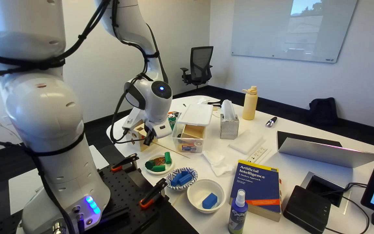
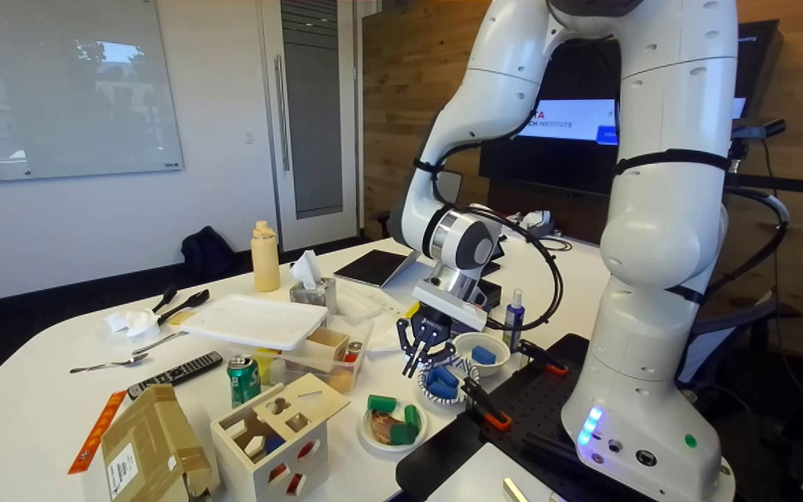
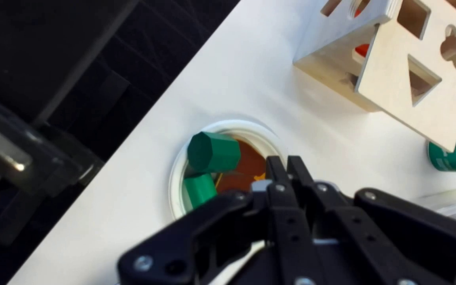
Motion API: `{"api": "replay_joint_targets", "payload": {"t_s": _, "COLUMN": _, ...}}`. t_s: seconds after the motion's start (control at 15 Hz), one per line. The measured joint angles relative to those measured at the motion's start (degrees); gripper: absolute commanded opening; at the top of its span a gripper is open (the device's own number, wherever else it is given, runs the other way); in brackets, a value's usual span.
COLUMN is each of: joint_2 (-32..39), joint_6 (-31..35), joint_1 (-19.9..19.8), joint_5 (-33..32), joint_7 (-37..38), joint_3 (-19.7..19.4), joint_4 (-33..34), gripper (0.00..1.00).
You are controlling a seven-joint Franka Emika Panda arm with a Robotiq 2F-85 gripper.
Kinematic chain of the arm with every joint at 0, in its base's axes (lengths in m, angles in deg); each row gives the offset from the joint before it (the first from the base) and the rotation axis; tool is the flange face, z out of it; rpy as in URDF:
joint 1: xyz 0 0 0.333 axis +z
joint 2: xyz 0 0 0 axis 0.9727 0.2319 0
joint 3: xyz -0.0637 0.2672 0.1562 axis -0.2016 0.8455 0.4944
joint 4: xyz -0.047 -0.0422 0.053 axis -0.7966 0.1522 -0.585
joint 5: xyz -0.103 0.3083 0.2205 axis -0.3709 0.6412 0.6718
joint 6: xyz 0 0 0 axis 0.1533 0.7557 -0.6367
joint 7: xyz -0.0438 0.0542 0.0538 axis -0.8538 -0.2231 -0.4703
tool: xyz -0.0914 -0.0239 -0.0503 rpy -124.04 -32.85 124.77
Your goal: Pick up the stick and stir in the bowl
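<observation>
Stick (image 1: 173, 150), thin and tan. In an exterior view, slants from the end effector (image 1: 147, 142) toward 4 o'clock, apparently gripped near one end so as to leave most of the length free for stirring. Pressed together at the tips in the wrist view, with barely a slit between; by all appearances pinching the stick, though without clear sight of it there. With the free end outside the bowl (image 1: 168, 168), not yet placed to stir; probably calls for a downward turn first.

From the left in an exterior view: two clamps (image 1: 127, 161) at the edge of the worktop (image 1: 195, 164), presumably to keep the mounting plate (image 1: 128, 187) steady. Next, at 5 o'clock from the end effector, the bowl, small and white, with green blocks (image 3: 225, 152) around a reddish-brown patch (image 3: 247, 162); likely set at this near edge for easy reach. At 4 o'clock from there, just beside, a blue-patterned bowl (image 1: 193, 174) with blue blocks (image 1: 184, 179), perhaps sorted by colour. At 2 o'clock from the bowl, a clear container (image 1: 177, 145) under a white lid (image 1: 196, 114), near the line of the stick, so worth minding in any swing. Farther along at 4 o'clock, a larger white bowl (image 1: 198, 193) with a single blue block (image 1: 209, 201), likely a mere neighbour here. Beyond, a spray bottle (image 1: 238, 213) and a thick book (image 1: 256, 185), perhaps kept aside to leave room for stirring.
</observation>
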Motion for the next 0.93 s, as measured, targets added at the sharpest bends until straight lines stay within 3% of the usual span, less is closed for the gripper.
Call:
{"api": "replay_joint_targets", "payload": {"t_s": 0.2, "joint_2": -0.1, "joint_6": -8.1, "joint_1": -0.1, "joint_5": -11.3, "joint_7": 7.8, "joint_3": -5.4, "joint_4": 0.0, "gripper": 0.02}}
{"api": "replay_joint_targets", "payload": {"t_s": 0.4, "joint_2": -1.2, "joint_6": -14.5, "joint_1": -1.4, "joint_5": -18.2, "joint_7": 12.2, "joint_3": -11.1, "joint_4": 0.1, "gripper": 0.02}}
{"api": "replay_joint_targets", "payload": {"t_s": 0.93, "joint_2": -4.8, "joint_6": -29.7, "joint_1": -7.6, "joint_5": -26.2, "joint_7": 15.4, "joint_3": -20.3, "joint_4": 0.0, "gripper": 0.02}}
